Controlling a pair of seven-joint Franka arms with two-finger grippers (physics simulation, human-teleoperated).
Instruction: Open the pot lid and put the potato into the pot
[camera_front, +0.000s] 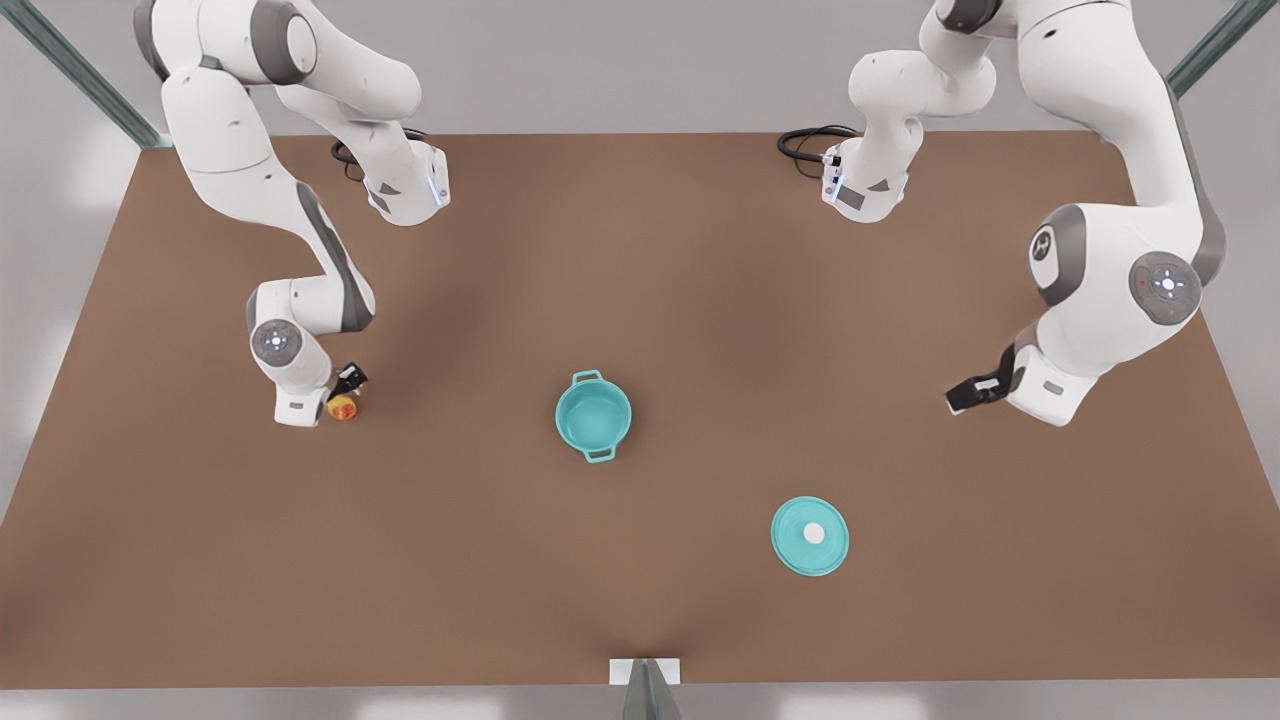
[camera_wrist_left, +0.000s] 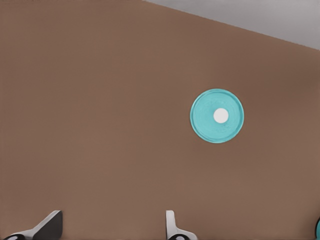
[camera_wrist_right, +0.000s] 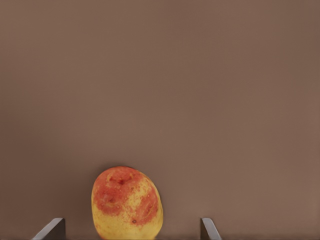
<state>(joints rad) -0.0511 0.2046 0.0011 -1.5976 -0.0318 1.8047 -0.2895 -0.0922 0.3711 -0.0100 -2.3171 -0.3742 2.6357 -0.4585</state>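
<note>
No brand, label or writing can be read on anything here.

The right gripper is the one at the front view's left, low over the brown desk. Its fingers are spread apart, with the potato sitting between them on the desk. In the right wrist view the potato is yellow with reddish patches, closer to one fingertip than the other and touched by neither. Its lower edge and most of both fingers are cut off by the frame.

The left gripper is at the front view's right, held above the desk with its fingers open and nothing between them. Only the fingertips appear in the left wrist view. The pot lid lies flat on the desk well apart from this gripper, white knob up; the left wrist view also shows the pot lid.

The pot stands uncovered near the middle of the desk, between the two grippers and well apart from each. Its teal inside holds nothing. A sliver of teal at the left wrist view's edge is too cut off to identify.
</note>
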